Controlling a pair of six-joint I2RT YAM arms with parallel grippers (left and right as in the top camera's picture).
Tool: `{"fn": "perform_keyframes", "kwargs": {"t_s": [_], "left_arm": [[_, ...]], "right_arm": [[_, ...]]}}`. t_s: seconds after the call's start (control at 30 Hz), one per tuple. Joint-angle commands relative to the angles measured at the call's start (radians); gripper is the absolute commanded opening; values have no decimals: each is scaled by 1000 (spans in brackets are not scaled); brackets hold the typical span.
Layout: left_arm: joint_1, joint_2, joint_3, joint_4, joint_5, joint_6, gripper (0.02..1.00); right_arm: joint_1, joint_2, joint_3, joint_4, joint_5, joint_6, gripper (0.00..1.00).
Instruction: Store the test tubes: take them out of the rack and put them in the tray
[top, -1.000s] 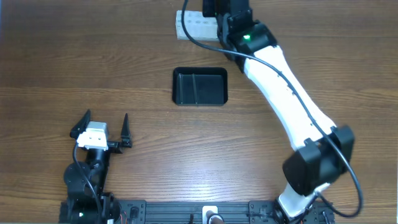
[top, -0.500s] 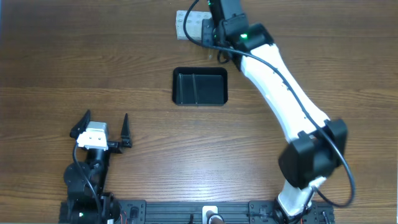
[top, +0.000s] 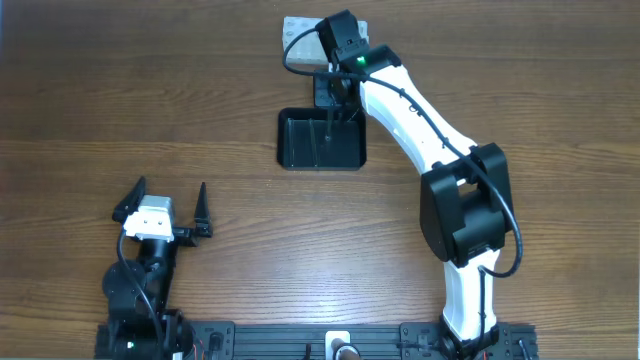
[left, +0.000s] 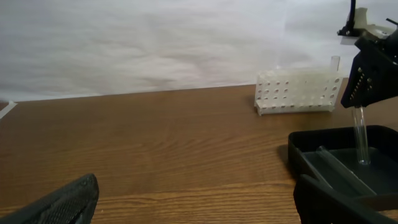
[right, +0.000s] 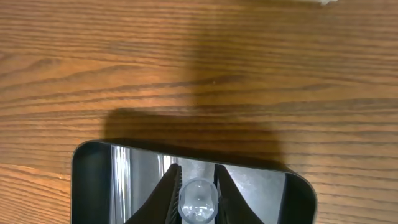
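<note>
Currently the placing step is in hand: the right end effector is clenched on a test tube, held upright inside the black tray (contact with the tray floor cannot be confirmed). The next move calls for lowering and releasing the tube within the tray walls, then a return to the white rack, where one more tube stands. The left end effector sits released, well apart from the tray.
</note>
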Motion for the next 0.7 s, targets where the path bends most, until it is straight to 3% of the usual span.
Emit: {"fn": "perform_keyframes", "kwargs": {"t_s": [0.03, 0.7], "left_arm": [[5, -5, -6, 0, 13, 14, 1000], [5, -5, -6, 0, 13, 14, 1000]], "right_arm": [[8, 19, -1, 2, -11, 14, 119], [20, 95, -1, -26, -12, 27, 202]]}}
